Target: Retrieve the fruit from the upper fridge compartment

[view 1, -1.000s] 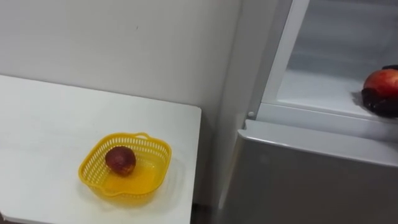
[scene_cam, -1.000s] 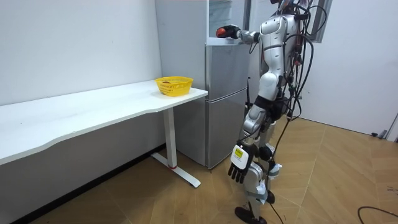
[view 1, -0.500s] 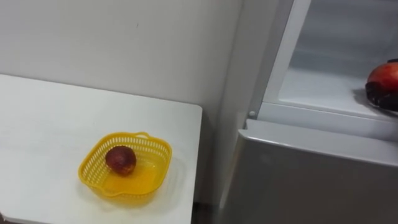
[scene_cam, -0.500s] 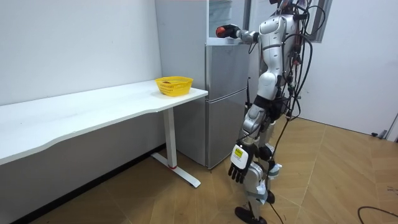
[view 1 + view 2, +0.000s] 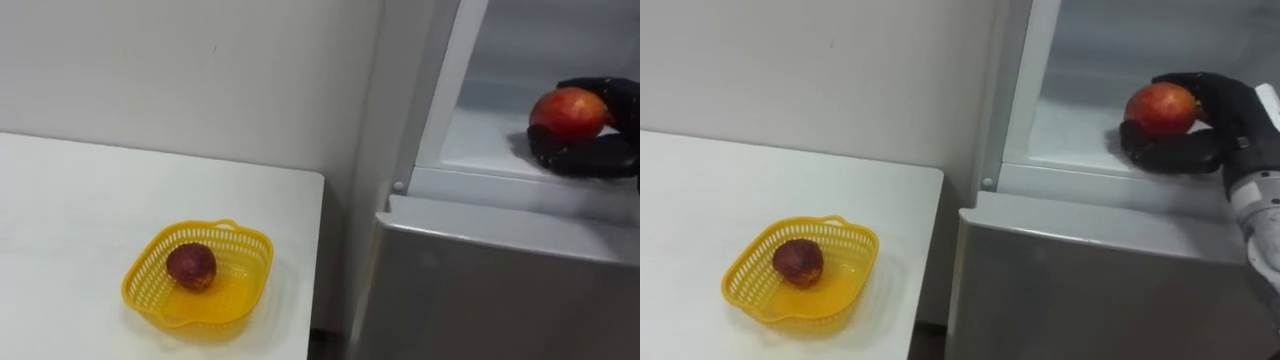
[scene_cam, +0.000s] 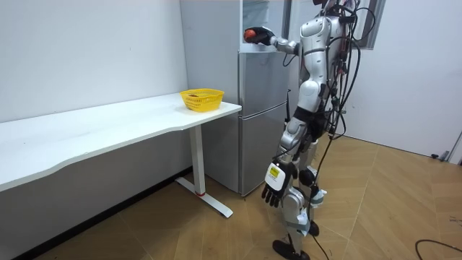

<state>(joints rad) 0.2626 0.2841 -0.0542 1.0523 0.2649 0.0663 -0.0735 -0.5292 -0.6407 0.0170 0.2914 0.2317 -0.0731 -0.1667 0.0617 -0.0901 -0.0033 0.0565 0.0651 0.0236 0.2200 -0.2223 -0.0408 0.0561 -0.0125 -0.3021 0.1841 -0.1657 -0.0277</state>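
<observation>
On the white counter (image 5: pixel 60 230) at left, a yellow basket (image 5: pixel 135 278) holds a dark red fruit (image 5: pixel 191 267). Right of it stands the grey fridge (image 5: pixel 500 290), its upper compartment open. Over the shelf (image 5: pixel 480 140) there, the right robot hand (image 5: pixel 590 155) curls round a red apple (image 5: pixel 570 112). The left robot hand (image 6: pixel 275 193) hangs at the robot's side, fingers loose

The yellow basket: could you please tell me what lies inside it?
One dark red round fruit lies inside the yellow basket, left of centre; the floor beside it is bare. The spot beneath the fruit is covered. The right hand grips a red apple in the fridge.
</observation>
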